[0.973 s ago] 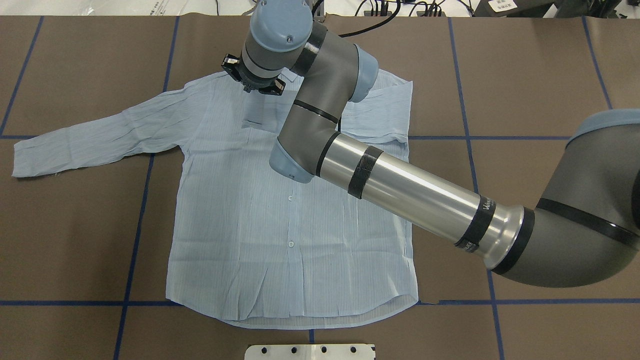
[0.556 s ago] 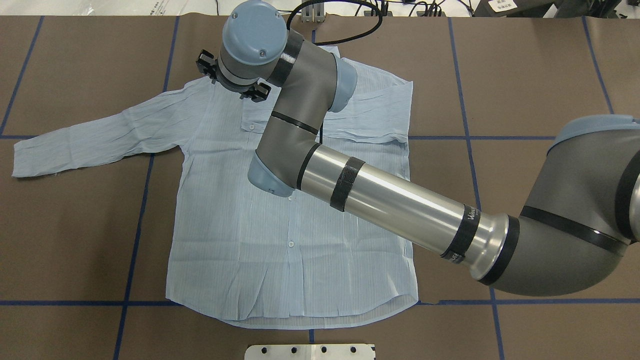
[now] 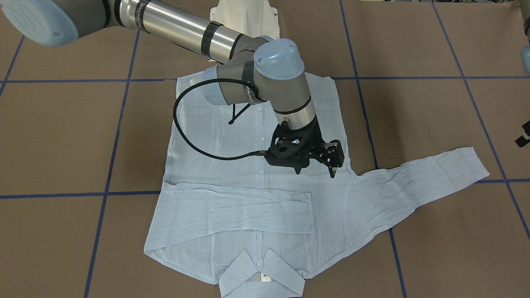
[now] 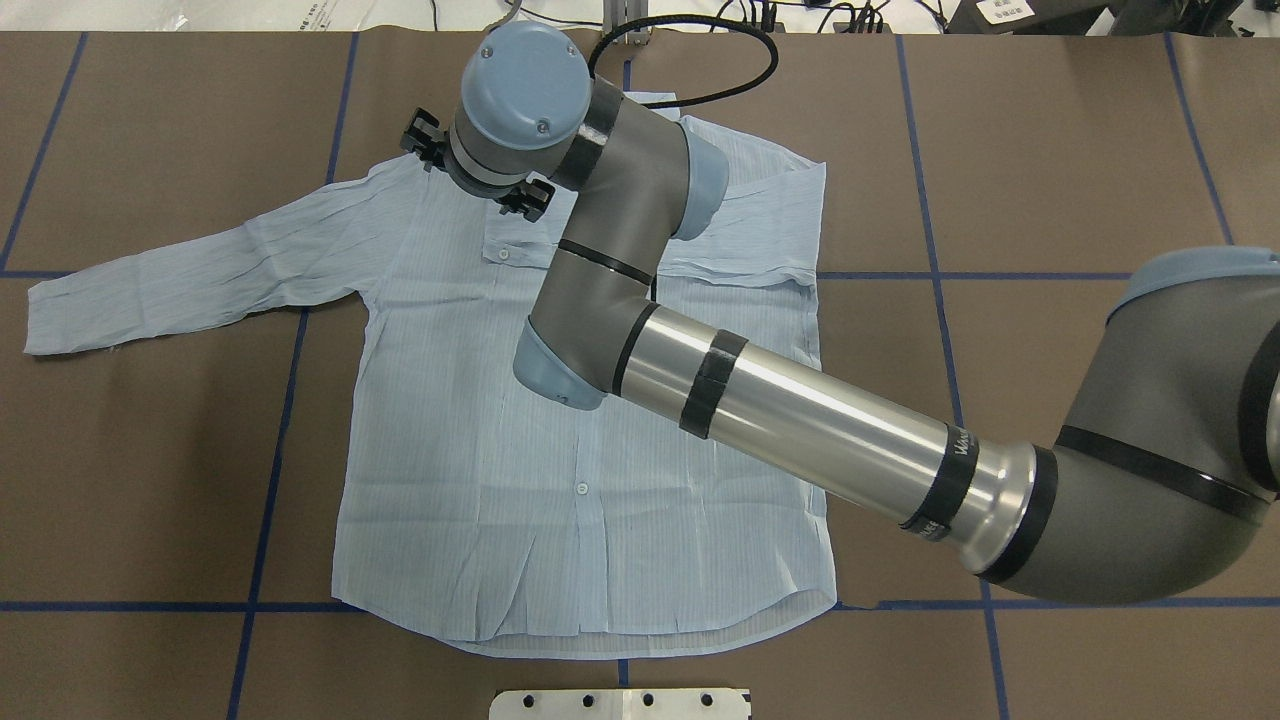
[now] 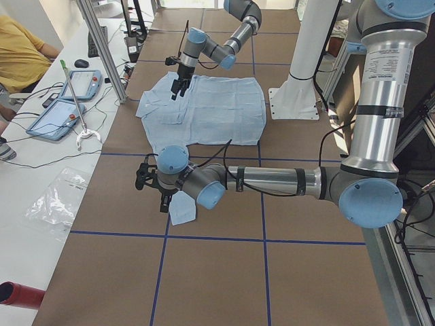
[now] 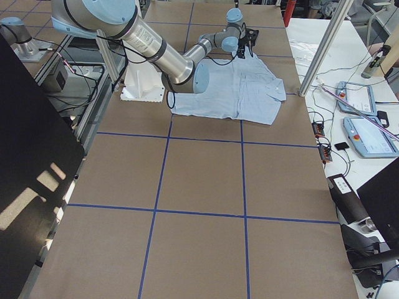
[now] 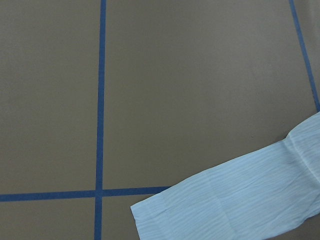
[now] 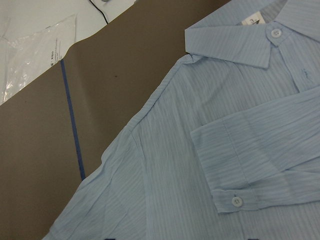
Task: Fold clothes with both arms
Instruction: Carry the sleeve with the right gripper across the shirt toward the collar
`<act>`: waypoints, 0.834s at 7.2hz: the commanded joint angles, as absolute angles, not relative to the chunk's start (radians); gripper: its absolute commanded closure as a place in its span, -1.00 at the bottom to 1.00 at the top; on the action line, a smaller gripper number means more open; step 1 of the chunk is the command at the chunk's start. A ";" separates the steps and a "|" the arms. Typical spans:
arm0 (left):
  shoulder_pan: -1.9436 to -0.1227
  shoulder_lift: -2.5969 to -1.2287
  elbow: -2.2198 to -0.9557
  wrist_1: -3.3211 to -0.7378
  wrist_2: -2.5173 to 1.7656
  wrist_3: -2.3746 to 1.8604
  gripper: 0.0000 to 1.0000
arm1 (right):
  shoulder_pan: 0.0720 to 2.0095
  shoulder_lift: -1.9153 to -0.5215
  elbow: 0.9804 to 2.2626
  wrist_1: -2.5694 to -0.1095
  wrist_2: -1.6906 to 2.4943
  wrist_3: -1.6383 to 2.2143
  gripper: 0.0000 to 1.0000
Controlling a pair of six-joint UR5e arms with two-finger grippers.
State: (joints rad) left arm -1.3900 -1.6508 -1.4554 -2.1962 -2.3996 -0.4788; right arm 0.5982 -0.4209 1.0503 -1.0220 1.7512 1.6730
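Shirt [image 3: 215, 132], thin pale blue cloth with fine stripes and white buttons, lies flat and face up on the brown counter [image 3: 62, 136], which blue tape rules into squares. From the front, its pointed collar [image 3: 261, 273] is on the side away from the robot. The folded sleeve [image 3: 236, 211] crosses the chest, and the spread sleeve [image 3: 418, 178] lies creased on the counter. The right gripper [image 3: 314, 170] hangs over the chest, fingers wide apart and empty.

From overhead, the right arm [image 4: 800, 420], smooth metal with pale blue caps, crosses the shirt's body.

From the left end, the left gripper [image 5: 151, 183] hovers by the open cuff [image 5: 182, 209]; I cannot tell how its fingers stand. A white counter [image 5: 41, 176] alongside carries tablets [image 5: 58, 115] and cables.

The left wrist view shows that cuff on bare counter. The right wrist view shows the collar, the neck label [image 8: 251, 20] and the buttoned cuff [image 8: 235, 200].
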 commanded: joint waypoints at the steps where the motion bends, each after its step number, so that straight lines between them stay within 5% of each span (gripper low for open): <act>1: -1.341 -1.664 -1.315 -2.374 -2.390 -0.485 -1.00 | 0.598 -0.509 1.129 -1.023 1.764 1.674 -0.83; 6: -1.198 -1.608 -1.275 -2.564 -2.384 -0.727 -0.86 | 0.598 -0.621 1.220 -1.025 1.766 1.664 -0.81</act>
State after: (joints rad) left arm -1.2423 -1.6035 -1.2844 -2.5307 -2.3858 -0.6633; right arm 0.5983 -0.6066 1.2120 -1.0242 1.7656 1.6652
